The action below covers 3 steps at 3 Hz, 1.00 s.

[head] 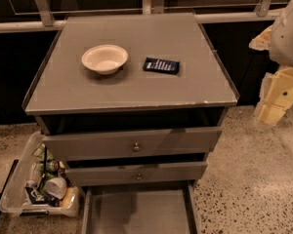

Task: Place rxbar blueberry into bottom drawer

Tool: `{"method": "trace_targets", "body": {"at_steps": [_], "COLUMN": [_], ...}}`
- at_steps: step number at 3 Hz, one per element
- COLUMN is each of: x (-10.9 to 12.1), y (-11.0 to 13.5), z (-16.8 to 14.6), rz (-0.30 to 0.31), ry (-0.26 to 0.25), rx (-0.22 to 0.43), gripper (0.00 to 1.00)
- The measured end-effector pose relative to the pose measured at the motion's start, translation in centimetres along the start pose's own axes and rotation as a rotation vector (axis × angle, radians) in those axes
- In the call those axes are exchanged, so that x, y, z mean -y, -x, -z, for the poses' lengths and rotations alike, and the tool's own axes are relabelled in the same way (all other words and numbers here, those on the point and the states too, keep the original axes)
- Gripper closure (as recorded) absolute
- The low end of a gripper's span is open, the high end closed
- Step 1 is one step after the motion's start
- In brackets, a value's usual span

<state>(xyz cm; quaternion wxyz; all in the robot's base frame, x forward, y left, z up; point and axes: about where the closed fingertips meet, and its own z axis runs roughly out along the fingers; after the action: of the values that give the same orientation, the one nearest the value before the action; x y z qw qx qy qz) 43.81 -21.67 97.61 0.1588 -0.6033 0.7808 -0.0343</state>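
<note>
Foreground: the bottom drawer (139, 212), a shallow grey metal tray with side rails, stands pulled out, and nothing lies on its flat floor. To its left sits a clear plastic bin (12, 199) of cups and wrappers. Above the tray are two grey knobbed drawer fronts (136, 146). On the grey cabinet top (185, 89) lie a round white bowl (105, 58) and, just to its right and apart from it, the rxbar blueberry (161, 65), a small flat bar in a dark navy wrapper.

Progress, as I judge it: the drawer is ready to receive, but the bar is not yet picked up, so grasp, carry and release all remain.

My gripper (276, 101), the cream-coloured end of my arm, hangs at the right edge beyond the cabinet's side, well apart from the bar. No object shows in it, and it is open.
</note>
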Motion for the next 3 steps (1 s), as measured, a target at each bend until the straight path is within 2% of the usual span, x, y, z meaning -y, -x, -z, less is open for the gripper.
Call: {"method": "trace_targets", "body": {"at_steps": [2,3], "x": [-0.1,1.4], "y": [0.2,2.1], "z": [-0.2,-1.1], "rz": [0.003,0.024], "ry": [0.010,-0.016], "rx": [0.011,0.061], "gripper": [0.00,0.00]}}
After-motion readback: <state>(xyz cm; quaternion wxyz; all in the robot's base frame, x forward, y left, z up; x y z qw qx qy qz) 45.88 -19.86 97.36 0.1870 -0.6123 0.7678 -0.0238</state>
